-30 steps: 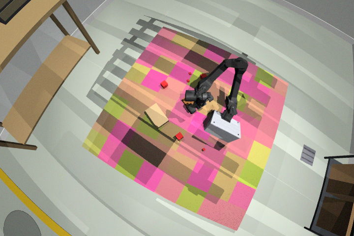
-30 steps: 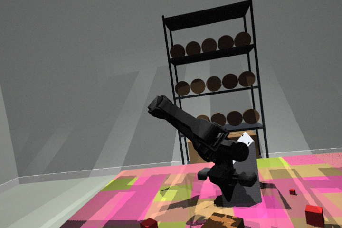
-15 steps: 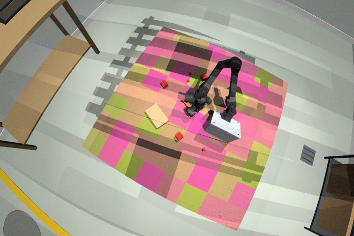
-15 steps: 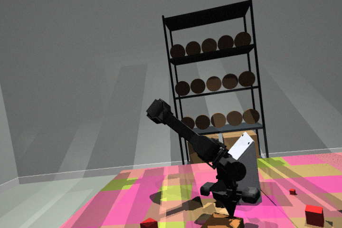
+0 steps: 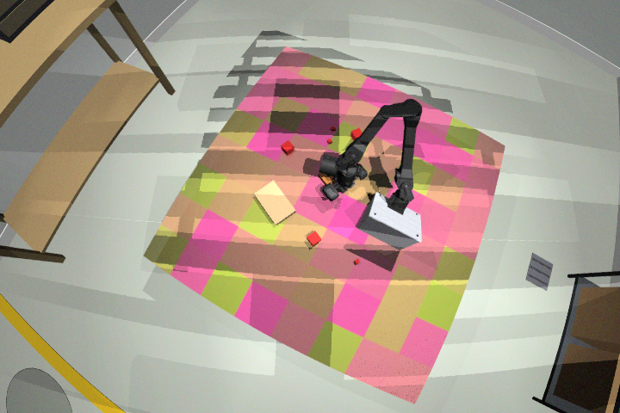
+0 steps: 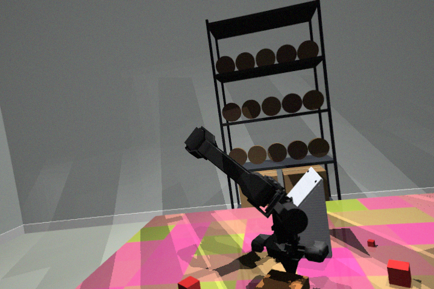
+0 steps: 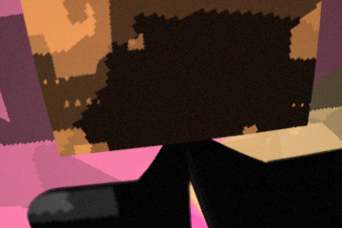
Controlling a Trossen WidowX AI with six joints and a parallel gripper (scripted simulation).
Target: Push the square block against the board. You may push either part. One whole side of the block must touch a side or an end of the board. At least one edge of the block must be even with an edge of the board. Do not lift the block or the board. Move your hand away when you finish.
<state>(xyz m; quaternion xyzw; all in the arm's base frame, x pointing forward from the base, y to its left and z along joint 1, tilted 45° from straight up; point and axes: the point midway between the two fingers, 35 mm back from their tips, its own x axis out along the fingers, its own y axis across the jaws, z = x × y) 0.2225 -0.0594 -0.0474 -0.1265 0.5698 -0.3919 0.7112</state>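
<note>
The square block [image 5: 325,180] [image 6: 283,282] [image 7: 202,76] is orange-brown and lies flat on the patchwork mat, largely covered by the arm in the top view. The board [image 5: 274,203] is a pale tan rectangle lying flat to the block's left in that view. A strip of mat separates the two. My gripper [image 6: 290,271] [image 7: 180,138] is shut and empty, pointing down. Its tips are low, right at the block's edge on the side away from the board. I cannot tell whether they touch it. The tips are hidden in the top view.
The white arm base [image 5: 393,221] [image 6: 313,218] stands right of the block in the top view. A red cube [image 5: 313,238] [image 6: 398,273] lies below the board there. Another red cube [image 5: 287,146] lies above the board, and a third [image 5: 356,133] [image 6: 189,283] near the arm.
</note>
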